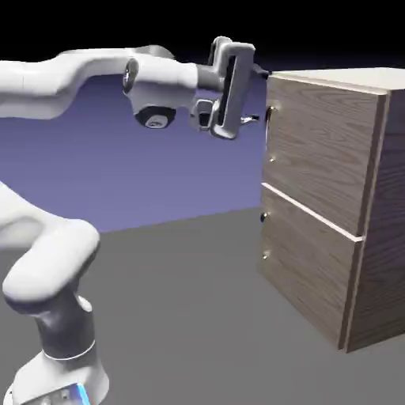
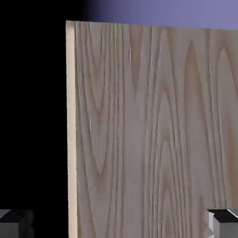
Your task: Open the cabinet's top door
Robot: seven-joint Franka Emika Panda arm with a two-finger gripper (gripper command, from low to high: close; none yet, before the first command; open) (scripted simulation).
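Exterior view: gripper (image 1: 255, 96) fingers apart near top door (image 1: 320, 146); cabinet (image 1: 384, 190) cut off at right edge.

The cabinet (image 1: 320, 150) has grey-brown, wavy wood grain.

Exterior view: white arm (image 1: 158, 79) is bright, cabinet front (image 1: 320, 150) is more dim, its right side darker | hand view: wood panel (image 2: 153, 130) is softly lit, left edge paler, left background black | both views: wood grain is readable
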